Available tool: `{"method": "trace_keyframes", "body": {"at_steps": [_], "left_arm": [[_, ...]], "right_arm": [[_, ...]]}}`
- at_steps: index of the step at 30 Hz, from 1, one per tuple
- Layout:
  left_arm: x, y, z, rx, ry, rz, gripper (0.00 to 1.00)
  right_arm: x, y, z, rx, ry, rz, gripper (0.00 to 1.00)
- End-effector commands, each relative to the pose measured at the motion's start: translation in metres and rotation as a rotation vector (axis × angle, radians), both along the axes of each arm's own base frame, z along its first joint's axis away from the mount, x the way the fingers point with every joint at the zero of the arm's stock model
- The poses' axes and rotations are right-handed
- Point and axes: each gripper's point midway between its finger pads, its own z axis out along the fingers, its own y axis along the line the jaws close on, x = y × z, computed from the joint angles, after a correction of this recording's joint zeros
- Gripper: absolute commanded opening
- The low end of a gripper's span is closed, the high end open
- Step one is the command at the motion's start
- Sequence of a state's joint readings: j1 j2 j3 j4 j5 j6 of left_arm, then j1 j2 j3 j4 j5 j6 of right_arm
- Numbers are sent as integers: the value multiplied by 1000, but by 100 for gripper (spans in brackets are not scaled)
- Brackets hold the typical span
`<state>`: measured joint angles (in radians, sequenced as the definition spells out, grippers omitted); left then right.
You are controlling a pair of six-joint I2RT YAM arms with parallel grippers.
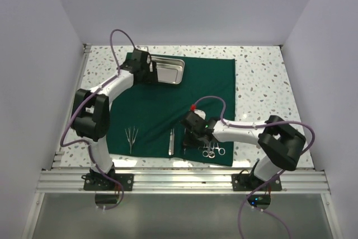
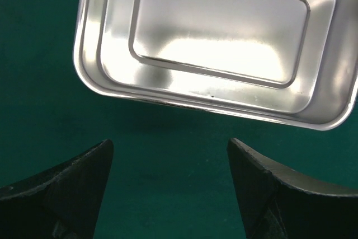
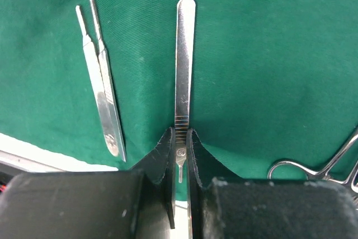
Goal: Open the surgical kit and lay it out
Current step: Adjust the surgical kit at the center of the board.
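The dark green cloth (image 1: 168, 104) lies spread flat as a large sheet. The shiny steel tray (image 1: 169, 71) sits empty at its far left corner, and fills the top of the left wrist view (image 2: 218, 37). My left gripper (image 1: 150, 73) is open and empty just beside the tray's near edge, over bare cloth (image 2: 169, 144). My right gripper (image 1: 188, 137) is shut on the narrow end of a flat steel instrument handle (image 3: 184, 60) that lies on the cloth (image 3: 179, 132). Two similar steel handles (image 3: 102, 99) lie to its left.
Thin tweezers (image 1: 131, 137) lie at the cloth's near left. Scissor-handled clamps (image 1: 211, 149) lie near the right gripper, their rings at the right wrist view's edge (image 3: 330, 166). The speckled table (image 1: 263, 82) is walled on three sides, with a metal rail (image 1: 179, 180) in front.
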<state>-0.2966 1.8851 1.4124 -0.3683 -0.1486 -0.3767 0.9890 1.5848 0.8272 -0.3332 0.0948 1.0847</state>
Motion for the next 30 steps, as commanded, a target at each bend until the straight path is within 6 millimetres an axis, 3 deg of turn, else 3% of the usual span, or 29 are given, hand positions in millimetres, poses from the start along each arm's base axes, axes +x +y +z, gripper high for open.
{"method": "trace_keyframes", "body": {"at_steps": [1, 6, 13, 16, 19, 24, 27, 30], "left_arm": [[0, -5, 35, -26, -84, 24, 87], [-3, -3, 44, -17, -97, 32, 87], [-8, 3, 50, 5, -102, 36, 87], [-9, 4, 53, 7, -105, 35, 87], [-8, 2, 57, 6, -104, 30, 87], [-5, 0, 68, -5, -112, 25, 87], [-3, -1, 75, -3, -120, 23, 87], [-4, 0, 82, 1, -128, 21, 87]], "right_arm": [[5, 27, 18, 47, -32, 0, 0], [1, 1, 25, -53, -39, -6, 0], [-15, -59, -13, -157, 0, -24, 0], [-13, -63, -18, -129, -7, -10, 0], [-4, -52, -8, -122, -34, 21, 0], [4, -57, 4, -174, -29, 4, 0], [2, -78, 0, -194, -10, -34, 0], [-3, -120, -11, -227, 23, -98, 0]]}}
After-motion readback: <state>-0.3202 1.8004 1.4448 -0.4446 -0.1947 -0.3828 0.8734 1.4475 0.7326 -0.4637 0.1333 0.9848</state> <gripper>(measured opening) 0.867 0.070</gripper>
